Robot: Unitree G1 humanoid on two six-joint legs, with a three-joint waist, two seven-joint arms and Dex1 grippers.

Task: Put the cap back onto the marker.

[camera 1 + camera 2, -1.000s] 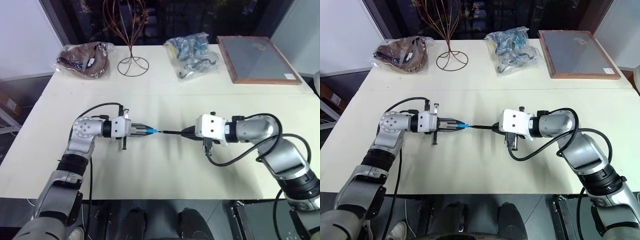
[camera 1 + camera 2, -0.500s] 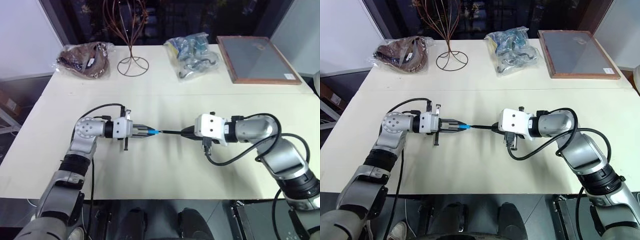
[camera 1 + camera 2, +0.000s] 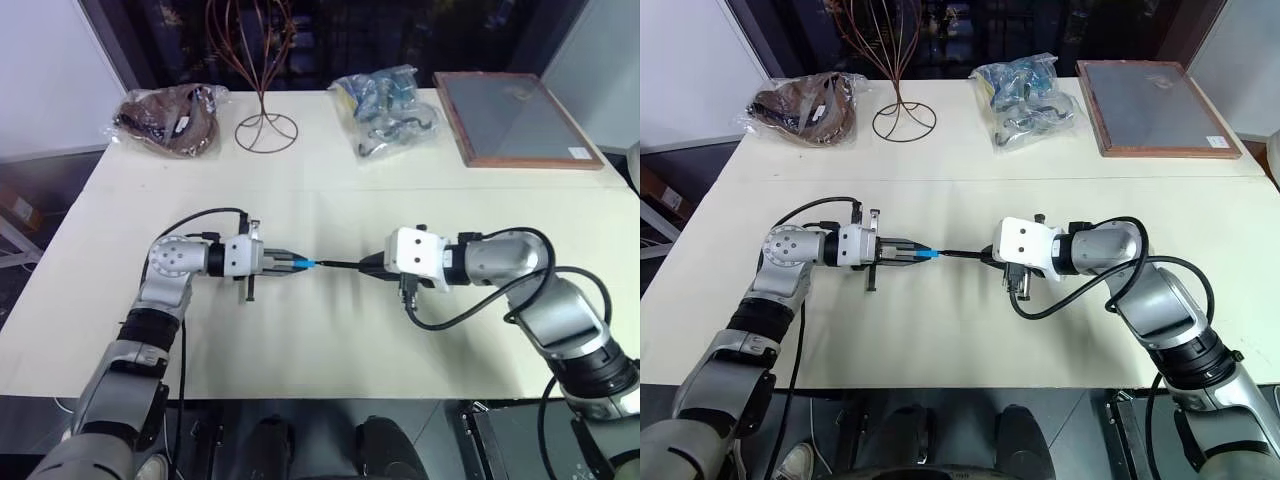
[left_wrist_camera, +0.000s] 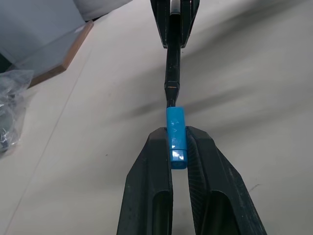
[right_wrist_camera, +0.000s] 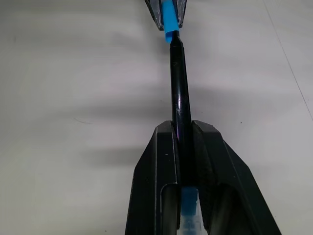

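Above the middle of the cream table (image 3: pixel 320 340), my two grippers face each other tip to tip. My left gripper (image 3: pixel 297 263) is shut on the cap (image 3: pixel 307 264), a short bright blue cylinder whose open end sticks out past the fingertips (image 4: pixel 161 142). The right gripper (image 3: pixel 368 265) is shut on the marker (image 3: pixel 338 264), a thin black stick held level. In the left wrist view the marker (image 4: pixel 172 73) points straight at the cap (image 4: pixel 176 134), and its tip meets the cap's mouth. In the right wrist view the marker (image 5: pixel 178 93) runs out to the cap (image 5: pixel 168 17).
Along the table's far edge lie a clear bag of brown cords (image 3: pixel 170 118), a wire stand (image 3: pixel 265 128), a bag of blue items (image 3: pixel 390 110) and a wood-framed panel (image 3: pixel 515 118). Black cables loop off both wrists.
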